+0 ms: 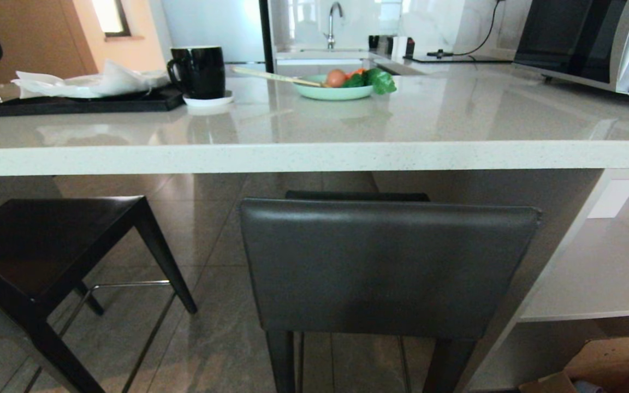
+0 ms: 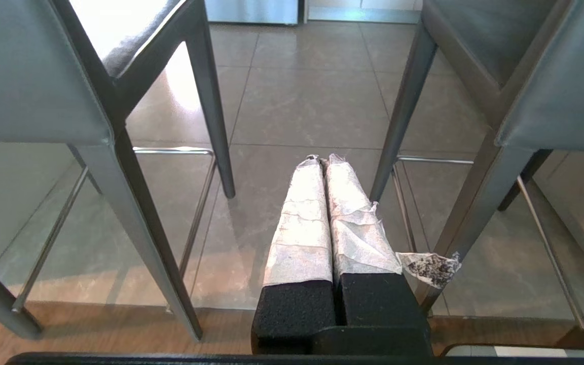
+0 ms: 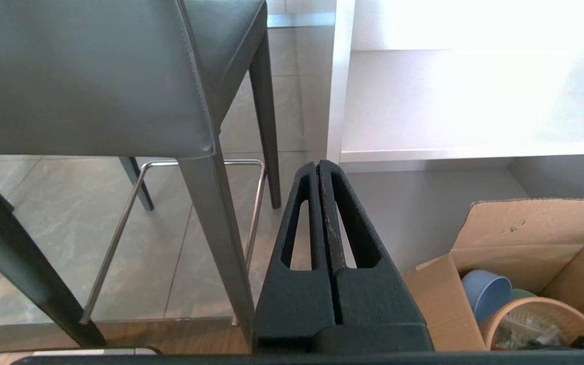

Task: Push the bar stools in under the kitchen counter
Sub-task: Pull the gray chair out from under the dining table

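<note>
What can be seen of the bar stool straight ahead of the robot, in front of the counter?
The bar stool shows its low dark grey leather backrest, stitched at the edges, facing the robot. The flat dark seat reaches just under the kitchen counter edge. Slim dark legs and a thin metal footrest stand on grey floor tiles. It is upright, beside the slab side leg; nothing touches it.

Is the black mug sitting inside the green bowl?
No, the black mug stands on its own small white saucer on the kitchen counter, apart from the green bowl of vegetables.
</note>
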Available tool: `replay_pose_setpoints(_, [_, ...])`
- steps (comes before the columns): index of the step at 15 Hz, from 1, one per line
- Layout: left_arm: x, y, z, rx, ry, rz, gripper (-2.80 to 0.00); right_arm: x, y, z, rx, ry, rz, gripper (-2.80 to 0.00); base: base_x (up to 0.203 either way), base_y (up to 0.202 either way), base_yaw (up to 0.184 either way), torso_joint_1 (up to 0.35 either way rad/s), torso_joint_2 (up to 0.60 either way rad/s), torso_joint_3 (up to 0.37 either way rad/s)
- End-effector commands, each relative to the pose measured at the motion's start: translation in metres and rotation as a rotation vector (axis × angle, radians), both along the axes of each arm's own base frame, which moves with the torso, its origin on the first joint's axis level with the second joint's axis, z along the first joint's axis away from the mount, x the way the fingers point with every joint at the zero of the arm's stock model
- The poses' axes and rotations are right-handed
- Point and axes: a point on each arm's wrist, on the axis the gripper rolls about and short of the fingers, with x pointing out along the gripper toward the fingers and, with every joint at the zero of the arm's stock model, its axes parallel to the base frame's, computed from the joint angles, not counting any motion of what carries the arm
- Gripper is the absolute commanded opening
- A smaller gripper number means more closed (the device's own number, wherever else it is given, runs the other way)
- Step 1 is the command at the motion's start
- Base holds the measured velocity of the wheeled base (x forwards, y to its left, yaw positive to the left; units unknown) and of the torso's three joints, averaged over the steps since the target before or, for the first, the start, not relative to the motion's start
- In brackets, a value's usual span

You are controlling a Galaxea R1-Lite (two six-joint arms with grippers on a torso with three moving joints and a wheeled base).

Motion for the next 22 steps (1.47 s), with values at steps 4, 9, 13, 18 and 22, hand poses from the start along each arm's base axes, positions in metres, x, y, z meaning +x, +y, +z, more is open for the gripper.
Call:
replay_pose_setpoints(4, [0.0001, 0.0, 0.0, 0.0, 0.002, 0.0, -2.8, 0.0, 0.0, 0.0, 0.0, -0.001, 0.0, -2.8, 0.0, 0.0, 0.0, 0.0, 0.0, 0.0])
replay_pose_setpoints(9, [0.0001, 0.0, 0.0, -0.002, 0.002, 0.0, 0.0, 0.0, 0.0, 0.0, 0.0, -0.001, -0.001, 0.0, 0.0, 0.0, 0.0, 0.0, 0.0, 0.0])
replay_pose_setpoints(13, [0.0001, 0.0, 0.0, -0.002, 0.002, 0.0, 0.0, 0.0, 0.0, -0.0001, 0.0, 0.001, -0.001, 0.0, 0.0, 0.0, 0.0, 0.0, 0.0, 0.0])
replay_pose_setpoints(18, [0.0001, 0.0, 0.0, -0.002, 0.002, 0.0, 0.0, 0.0, 0.0, 0.0, 0.0, 0.001, -0.001, 0.0, 0.0, 0.0, 0.0, 0.0, 0.0, 0.0])
replay_pose_setpoints(22, [0.0, -0.0001, 0.0001, 0.012, -0.001, 0.003, 0.0, 0.0001, 0.0001, -0.0002, -0.003, -0.002, 0.0, 0.0, 0.0, 0.0, 0.0, 0.0, 0.0, 0.0])
